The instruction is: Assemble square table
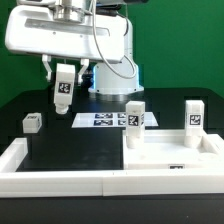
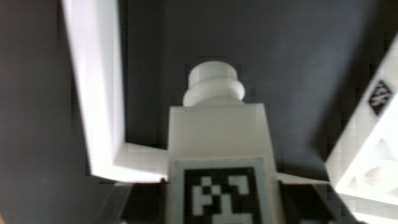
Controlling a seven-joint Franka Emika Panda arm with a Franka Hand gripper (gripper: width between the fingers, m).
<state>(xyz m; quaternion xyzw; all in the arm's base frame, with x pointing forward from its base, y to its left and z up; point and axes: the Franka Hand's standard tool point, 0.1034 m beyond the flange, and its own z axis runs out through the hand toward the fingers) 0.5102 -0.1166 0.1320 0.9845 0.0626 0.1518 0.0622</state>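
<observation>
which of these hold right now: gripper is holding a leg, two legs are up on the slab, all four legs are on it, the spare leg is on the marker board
1. The gripper holds a leg block clear of the black table. True.
2. Two standing legs are upright on the square slab. True.
3. All four legs are on the square slab. False: only two are there, one is in the gripper, and a loose leg sits on the black table.
4. The loose leg rests on the marker board. False: it sits apart from the board, toward the exterior view's left.
</observation>
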